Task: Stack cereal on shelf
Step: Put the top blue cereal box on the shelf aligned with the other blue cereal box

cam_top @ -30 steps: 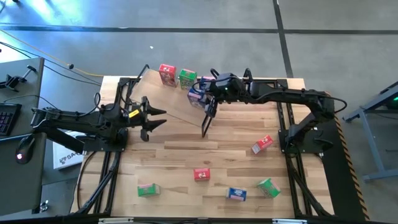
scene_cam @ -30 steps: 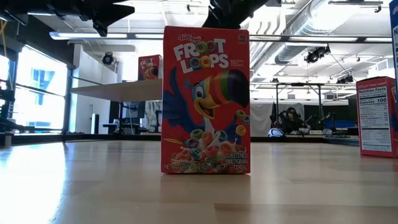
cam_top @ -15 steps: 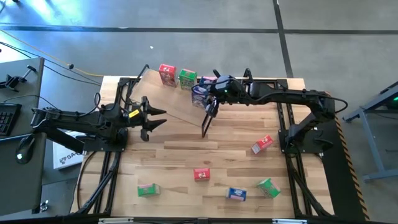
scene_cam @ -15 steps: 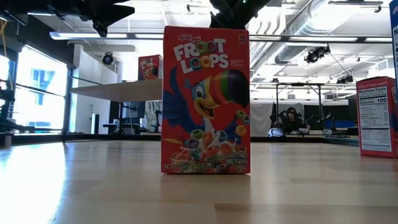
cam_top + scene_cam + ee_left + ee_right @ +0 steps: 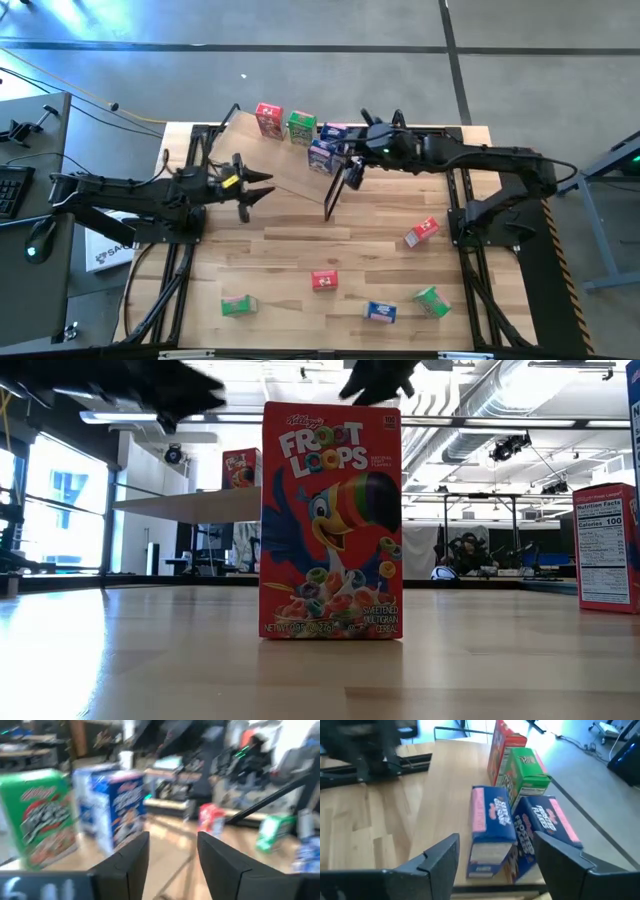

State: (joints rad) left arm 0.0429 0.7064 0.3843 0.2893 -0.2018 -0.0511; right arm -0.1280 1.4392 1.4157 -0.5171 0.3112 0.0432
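Note:
The shelf point(image 5: 285, 160) is a tilted plywood board at the table's far middle, with a black frame end. On it stand a red box point(image 5: 268, 118), a green box point(image 5: 300, 127) and two blue boxes point(image 5: 333, 131) point(image 5: 322, 155); the right wrist view shows the nearer blue box point(image 5: 492, 827) upright. My right gripper point(image 5: 352, 172) is open and empty, just right of the blue boxes. My left gripper point(image 5: 258, 188) is open and empty, left of the shelf. Loose boxes rest on the table: red point(image 5: 421, 232), red point(image 5: 324, 280), green point(image 5: 238, 305), blue point(image 5: 380, 312), green point(image 5: 432, 301).
The low view shows a red box point(image 5: 330, 520) upright close to the camera and another box point(image 5: 605, 545) at the right edge. Black arm frames run along the table's left and right sides. There is bare tabletop point(image 5: 290, 245) between the shelf and the loose boxes.
My right gripper has drawn back from the nearer blue box toward the table's right edge; the box stays standing on the shelf beside the other blue one. My left gripper has gone a little toward the shelf and turned about its wrist.

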